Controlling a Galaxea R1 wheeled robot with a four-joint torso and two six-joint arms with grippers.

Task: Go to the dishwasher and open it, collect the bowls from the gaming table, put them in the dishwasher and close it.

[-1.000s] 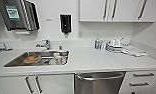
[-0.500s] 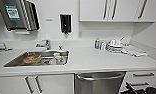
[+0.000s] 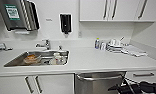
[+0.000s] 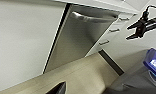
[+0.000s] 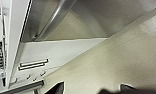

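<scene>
- Nearest, the right end effector (image 3: 119, 88) hangs low at the right of the head view, just in front of the dishwasher (image 3: 100, 82); in the left wrist view its two dark fingers (image 4: 134, 24) stand spread apart, holding nothing.
- Whether the left end effector is apart or together, I cannot tell.
- Just beyond, the dishwasher sits under the bench (image 3: 94, 60), its steel door shut and its bar handle (image 3: 101, 78) running across the top edge.
- White cabinet doors (image 3: 34, 83) stand to its left and white drawers (image 3: 144, 75) to its right.
- On the bench to the left, a steel sink (image 3: 37, 58) holds dishes, with a tap (image 3: 45, 44) behind it.
- Farther right, bottles (image 3: 99, 44) and stacked dishes (image 3: 116, 45) stand near the wall.
- Farthest, a paper towel dispenser (image 3: 17, 15), a dark soap dispenser (image 3: 65, 23) and upper cabinets (image 3: 116, 10) hang on the wall.
</scene>
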